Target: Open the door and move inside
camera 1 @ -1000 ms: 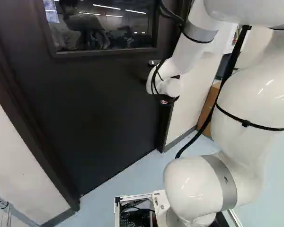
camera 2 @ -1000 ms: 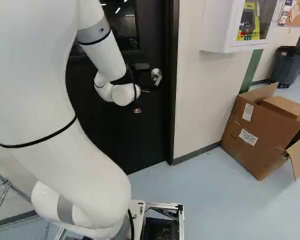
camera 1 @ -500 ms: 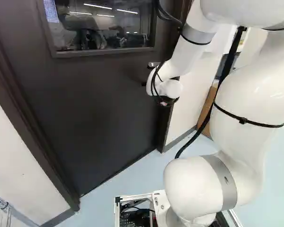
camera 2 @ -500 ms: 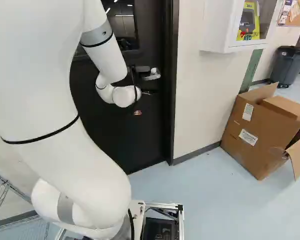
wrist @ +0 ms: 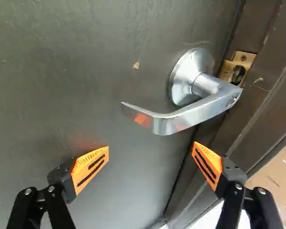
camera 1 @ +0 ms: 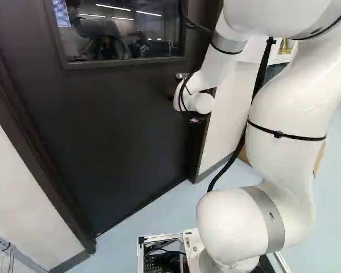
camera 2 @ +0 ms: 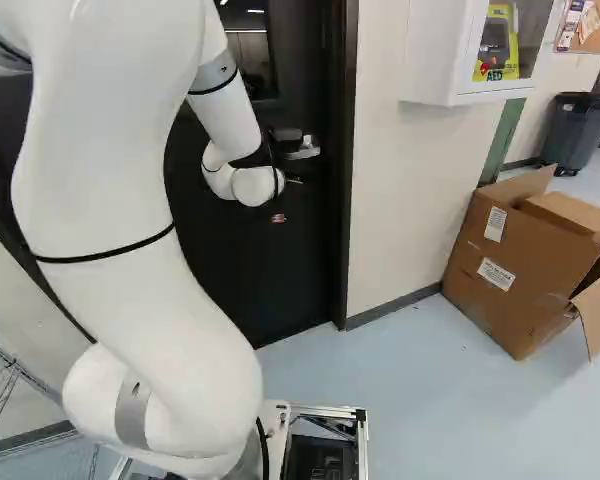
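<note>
In the right base view, my gripper is a small dark shape before the black door, just below the lever handle. The wrist view shows the gripper open, its orange-padded fingers wide apart with nothing between them. Ahead of them is the silver lever, standing out from the dark door and touched by neither finger. A brass plate shows on the frame beside the lever's round base. Whether the door stands slightly ajar, I cannot tell.
The dark door frame and a pale wall adjoin the handle side. A white cabinet hangs on that wall, with an open cardboard box on the floor below. A wire rack stands at the left.
The lever, tilted down a second ago, has come back to about level. My arm's upper links have swung left in the left base view, and the wrist has risen slightly. The base has stayed put.
</note>
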You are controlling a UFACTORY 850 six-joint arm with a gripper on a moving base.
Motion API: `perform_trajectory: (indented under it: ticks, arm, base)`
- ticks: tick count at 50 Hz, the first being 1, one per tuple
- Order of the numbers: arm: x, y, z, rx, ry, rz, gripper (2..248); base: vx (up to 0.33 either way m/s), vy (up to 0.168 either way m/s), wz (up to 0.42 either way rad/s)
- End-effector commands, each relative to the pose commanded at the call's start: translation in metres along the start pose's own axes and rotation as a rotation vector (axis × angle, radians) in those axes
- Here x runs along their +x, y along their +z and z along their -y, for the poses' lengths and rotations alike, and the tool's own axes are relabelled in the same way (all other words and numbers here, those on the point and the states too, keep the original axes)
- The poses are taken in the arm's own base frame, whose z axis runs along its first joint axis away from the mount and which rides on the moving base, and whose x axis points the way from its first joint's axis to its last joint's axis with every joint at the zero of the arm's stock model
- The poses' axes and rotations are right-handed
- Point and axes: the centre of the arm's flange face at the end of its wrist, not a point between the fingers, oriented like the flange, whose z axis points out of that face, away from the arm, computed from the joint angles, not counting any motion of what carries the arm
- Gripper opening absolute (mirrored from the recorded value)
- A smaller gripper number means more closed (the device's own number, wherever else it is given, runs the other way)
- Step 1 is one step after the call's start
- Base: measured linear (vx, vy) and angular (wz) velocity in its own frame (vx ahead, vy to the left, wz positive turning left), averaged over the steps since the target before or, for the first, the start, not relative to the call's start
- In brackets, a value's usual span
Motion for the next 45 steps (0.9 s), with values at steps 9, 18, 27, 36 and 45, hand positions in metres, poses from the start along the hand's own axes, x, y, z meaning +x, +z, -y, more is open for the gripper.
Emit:
perform_trajectory:
  ticks: [9,18,27,36,45]
  arm:
    - [0.004,0.018,0.002,0.004,-0.001,-0.006,247]
    - [0.008,0.036,0.007,0.013,-0.004,-0.013,247]
    - [0.011,0.051,0.017,0.029,-0.008,-0.02,247]
    - [0.014,0.066,0.028,0.047,-0.013,-0.027,247]
    - [0.016,0.08,0.039,0.064,-0.018,-0.035,247]
  base:
    - [0.0,0.0,0.0]
    - [0.0,0.0,0.0]
    - [0.0,0.0,0.0]
    - [0.0,0.0,0.0]
    - [0.0,0.0,0.0]
